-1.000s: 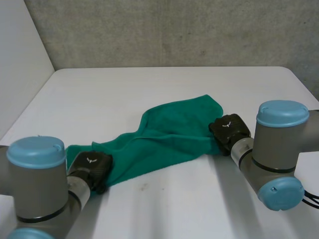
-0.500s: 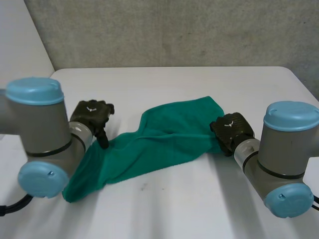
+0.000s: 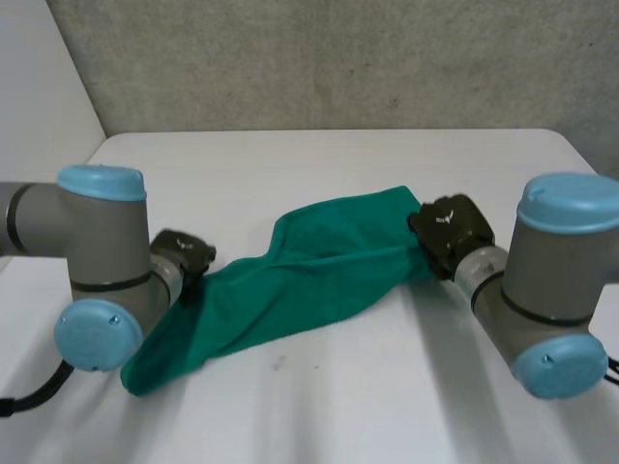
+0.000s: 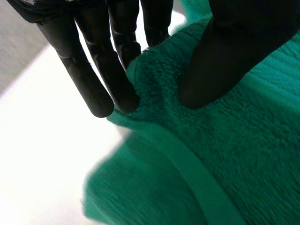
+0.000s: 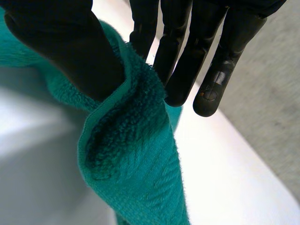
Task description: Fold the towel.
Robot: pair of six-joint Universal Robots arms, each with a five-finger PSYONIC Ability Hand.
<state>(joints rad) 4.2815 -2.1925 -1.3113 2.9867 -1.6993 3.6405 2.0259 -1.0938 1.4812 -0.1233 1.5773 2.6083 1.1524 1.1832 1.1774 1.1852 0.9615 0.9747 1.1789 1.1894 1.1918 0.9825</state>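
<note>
White table (image 3: 319, 164) | green terry towel (image 3: 309, 280) (rumpled strip) | left hand (image 3: 184, 254), right hand (image 3: 450, 230): fingers pinch opposite ends

so the towel (image 3: 309, 266) lies diagonally across mid-frame on the table (image 3: 319, 164), left hand (image 3: 182, 256) at its left edge, right hand (image 3: 447, 232) at its right end

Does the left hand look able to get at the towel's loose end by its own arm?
Probably not yet: the left hand is pinching the towel at an edge, and its loose end lies against the left arm.
</note>
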